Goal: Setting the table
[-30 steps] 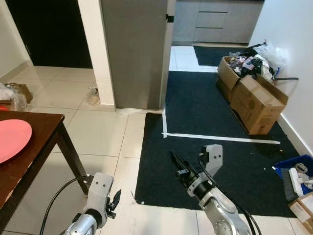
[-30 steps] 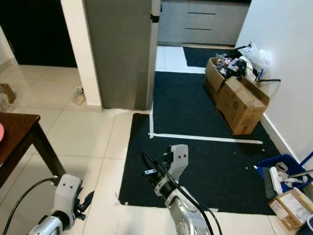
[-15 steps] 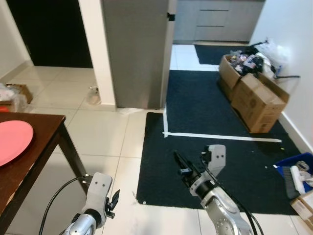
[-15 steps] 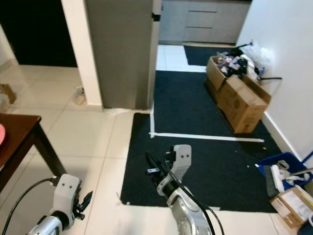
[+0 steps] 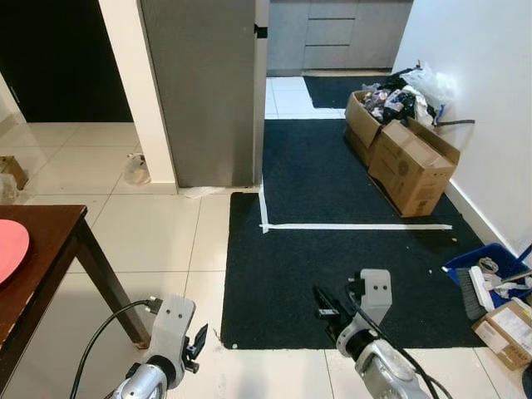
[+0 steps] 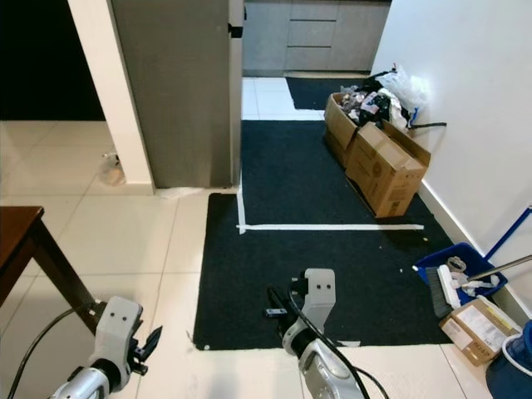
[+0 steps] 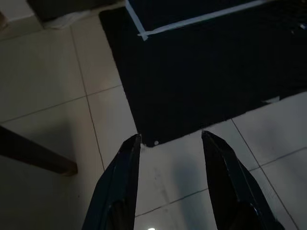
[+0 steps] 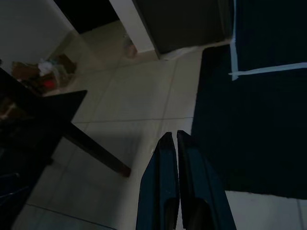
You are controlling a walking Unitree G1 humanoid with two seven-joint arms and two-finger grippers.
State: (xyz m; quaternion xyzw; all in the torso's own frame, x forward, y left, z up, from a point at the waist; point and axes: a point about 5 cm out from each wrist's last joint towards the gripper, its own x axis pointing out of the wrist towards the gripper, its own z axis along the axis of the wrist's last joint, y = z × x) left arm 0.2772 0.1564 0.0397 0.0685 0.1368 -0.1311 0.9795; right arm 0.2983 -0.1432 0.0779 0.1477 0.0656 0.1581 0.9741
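Table (image 5: 50,249): dark polished wood, square-cornered, on a slim straight leg, standing on glossy pale floor tiles. On its top, back from the corner, lies the plate (image 5: 10,249) — flat, round, matte pink, only its rim edge in view. Judged as a place setting already laid, hence flat and clear of the corner.

Left pincer (image 7: 170,139): beyond the table leg, low over the tiles; its two black tapered fingers stand apart with nothing between them. Judged idle, carried low while the robot walks.

Right pincer (image 8: 172,136): further from the table, above the near edge of the mat (image 5: 349,249); fingers pressed together, empty. Same judgement — stowed for travel.

Mat: black, low-pile, marked with white tape lines. Past it, well away from the table, corrugated boxes (image 5: 407,162) stand against the wall, the rear one open and stuffed with clutter.
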